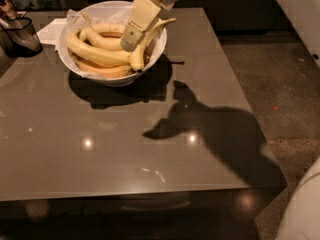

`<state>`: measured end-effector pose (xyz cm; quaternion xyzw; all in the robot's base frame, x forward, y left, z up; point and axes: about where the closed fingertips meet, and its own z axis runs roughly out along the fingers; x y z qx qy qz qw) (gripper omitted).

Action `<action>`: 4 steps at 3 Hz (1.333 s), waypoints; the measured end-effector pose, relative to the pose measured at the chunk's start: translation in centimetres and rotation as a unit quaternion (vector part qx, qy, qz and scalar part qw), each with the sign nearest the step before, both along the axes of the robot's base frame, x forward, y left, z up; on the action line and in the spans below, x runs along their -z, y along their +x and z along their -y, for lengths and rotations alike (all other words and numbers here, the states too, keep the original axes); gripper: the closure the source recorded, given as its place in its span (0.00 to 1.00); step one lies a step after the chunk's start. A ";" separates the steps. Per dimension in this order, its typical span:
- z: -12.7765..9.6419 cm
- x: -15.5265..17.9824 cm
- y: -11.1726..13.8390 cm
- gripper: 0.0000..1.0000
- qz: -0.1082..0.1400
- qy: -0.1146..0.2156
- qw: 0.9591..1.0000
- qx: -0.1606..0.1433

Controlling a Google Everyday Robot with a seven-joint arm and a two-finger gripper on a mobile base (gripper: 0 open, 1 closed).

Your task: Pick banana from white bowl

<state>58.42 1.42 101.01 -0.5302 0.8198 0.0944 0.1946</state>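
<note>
The grey table (125,154) takes up most of the room before me, with the arm's dark shadow lying across its right half. At the far end sits the white bowl (118,79), paper-lined and heaped with fruit. A dark mesh container (21,35) stands just to its left. The cream-coloured gripper (128,44) slants down from the upper right, and its tip is above the bowl over the right-hand part of the heap. The claw is open and has hold of nothing. The banana (95,54) lies in the bowl to the left of the tip and a little under it. Its long axis runs across the bowl from the left rim, dipping gently toward the right, so its right end comes in just beneath the claw. A stemmed banana (139,55) stands just beside the gripper on the right, and an orange-tinted one (102,70) lies under the pile. To my eye the claw sits nearer the pale banana's end than its middle, so a clean grasp would want it further left.
</note>
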 end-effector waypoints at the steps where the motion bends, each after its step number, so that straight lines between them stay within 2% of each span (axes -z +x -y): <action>1: -2.8 -0.9 0.1 0.00 0.013 0.000 0.999 -0.048; 2: -5.7 -1.8 0.7 0.00 0.030 -0.005 0.995 -0.094; 3: -7.5 -2.0 1.8 0.18 0.039 -0.009 0.992 -0.117; 4: -8.0 -1.5 3.2 0.26 0.042 -0.014 0.992 -0.117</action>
